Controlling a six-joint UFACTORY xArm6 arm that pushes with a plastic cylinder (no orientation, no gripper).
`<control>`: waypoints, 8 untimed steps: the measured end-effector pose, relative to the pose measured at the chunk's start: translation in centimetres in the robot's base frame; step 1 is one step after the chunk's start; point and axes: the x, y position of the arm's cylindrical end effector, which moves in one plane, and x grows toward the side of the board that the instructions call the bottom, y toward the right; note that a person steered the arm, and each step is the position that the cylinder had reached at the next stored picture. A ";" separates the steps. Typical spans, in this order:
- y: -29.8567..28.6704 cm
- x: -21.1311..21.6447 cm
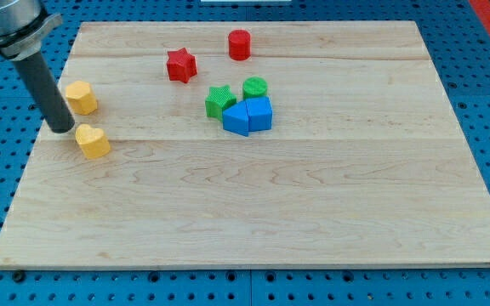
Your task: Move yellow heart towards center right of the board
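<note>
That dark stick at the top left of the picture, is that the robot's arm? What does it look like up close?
Yes. What shows is a straight, smooth, dark grey to black rod, round like a thick dowel, ending in my tip. Above it sits a wider, rounded metal-grey collar, cut off by the view's top edge. No cables, markings or fingers are visible.

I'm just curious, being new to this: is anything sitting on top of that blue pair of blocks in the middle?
Nothing rests on the blue blocks. A green cylinder and a green star stand just behind them on the board. Whether they touch is hidden.
</note>
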 end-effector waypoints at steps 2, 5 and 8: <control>10.1 2.2; 29.5 2.2; 29.1 3.7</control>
